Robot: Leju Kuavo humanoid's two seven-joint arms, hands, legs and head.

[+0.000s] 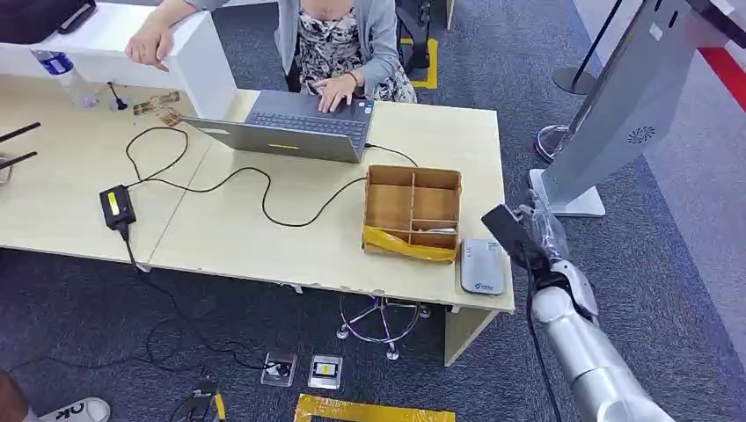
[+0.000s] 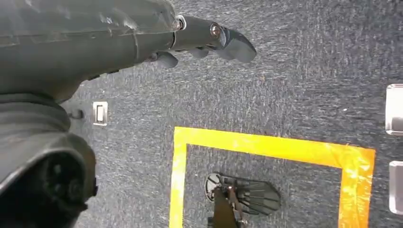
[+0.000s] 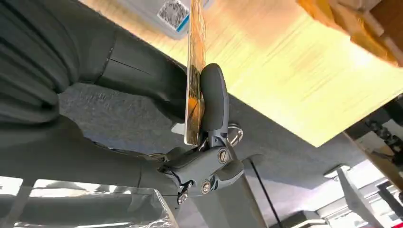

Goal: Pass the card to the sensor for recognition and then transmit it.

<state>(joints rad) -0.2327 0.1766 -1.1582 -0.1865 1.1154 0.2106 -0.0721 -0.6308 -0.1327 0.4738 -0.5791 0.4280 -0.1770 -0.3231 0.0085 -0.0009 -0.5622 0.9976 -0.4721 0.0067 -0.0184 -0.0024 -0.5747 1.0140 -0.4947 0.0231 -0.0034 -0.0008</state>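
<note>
So the right hand (image 1: 528,242) was up at the lower right of the head view, just off the right edge of the desk (image 1: 237,229), with the card (image 1: 504,227) pinched in it. In the right wrist view you could see the card (image 3: 195,71) edge-on, clamped between the thick thumb and a darker finger (image 3: 215,102), so that hand was closed on the card for sure. From the head camera the card looked like a dark rectangle tilted up, sitting just to the right of the grey card reader (image 1: 482,265), near it but I couldn't tell if it was actually over it or touching. The reader lay flat at the desk's front right corner, right beside the wooden divided box (image 1: 413,214) with yellow tape along its front.

The left hand (image 2: 209,40) was in the upper part of the left wrist view, hanging over grey carpet and a yellow tape square (image 2: 266,147) on the floor. Fingers looked loosely extended with nothing in them.

Further back on the desk there was an open laptop (image 1: 295,127) with a person (image 1: 339,40) typing at the top middle of the frame, and a black power brick (image 1: 116,207) with its cable on the left.
</note>
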